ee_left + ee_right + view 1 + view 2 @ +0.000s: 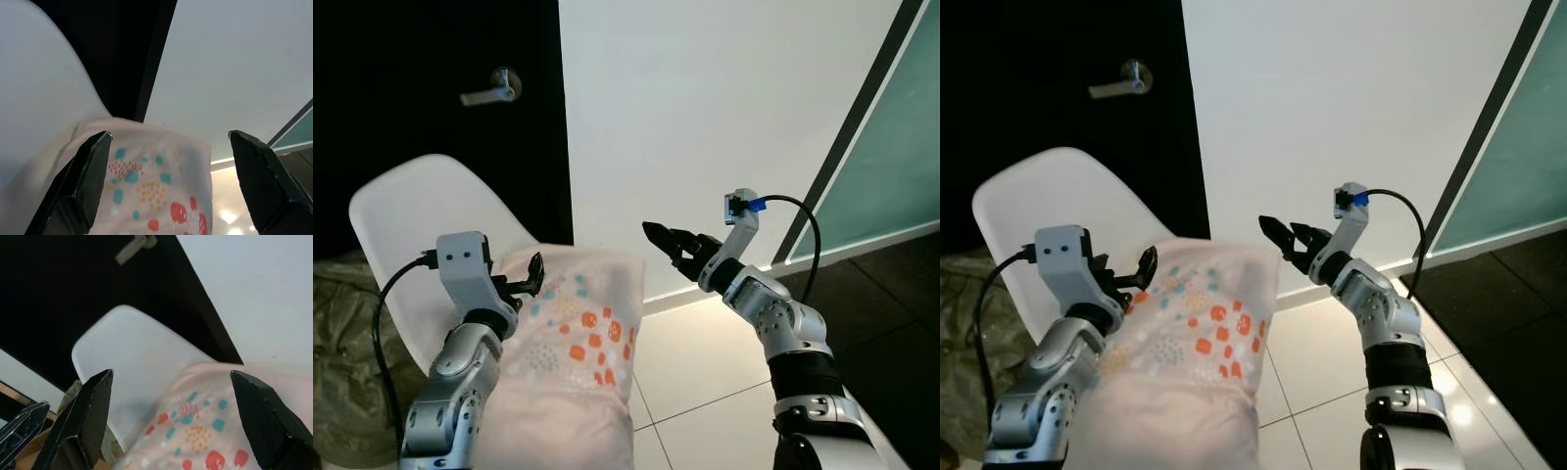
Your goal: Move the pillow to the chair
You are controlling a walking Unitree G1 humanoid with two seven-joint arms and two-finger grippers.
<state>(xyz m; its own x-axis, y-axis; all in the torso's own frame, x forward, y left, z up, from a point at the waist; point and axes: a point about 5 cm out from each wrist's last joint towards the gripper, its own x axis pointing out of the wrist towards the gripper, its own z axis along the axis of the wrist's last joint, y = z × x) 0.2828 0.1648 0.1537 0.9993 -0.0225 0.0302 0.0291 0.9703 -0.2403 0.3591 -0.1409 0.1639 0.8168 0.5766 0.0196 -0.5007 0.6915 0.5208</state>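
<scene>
Left eye view. A soft pale-pink fabric pillow printed with orange and teal dots (576,343) fills the lower centre of the frame, its upper edge lying against the seat of a white moulded plastic shell chair (421,215) at centre left. The left gripper (530,275) sits at the pillow's upper left corner with its black fingers spread; whether they touch the cloth cannot be told. The right gripper (668,242) hangs right of centre, just beside the pillow's upper right corner, fingers parted and holding nothing. A black door with a silver lever handle (492,90) occupies the upper left.

Right eye view. The same arrangement appears; white tiled floor (1317,362) shows at lower centre.

Left wrist view. Two parted black fingers (83,181) frame the pillow's upper edge low in the frame, with the chair shell at left.

Right wrist view. Parted fingers (85,418) frame the pillow at lower right and the chair back at centre.

Handling, by judgement: the pillow looks light, limp and unbreakable. It will sag if held at one point, so a pinch on each upper corner or a squeeze between both grippers should suit.
</scene>
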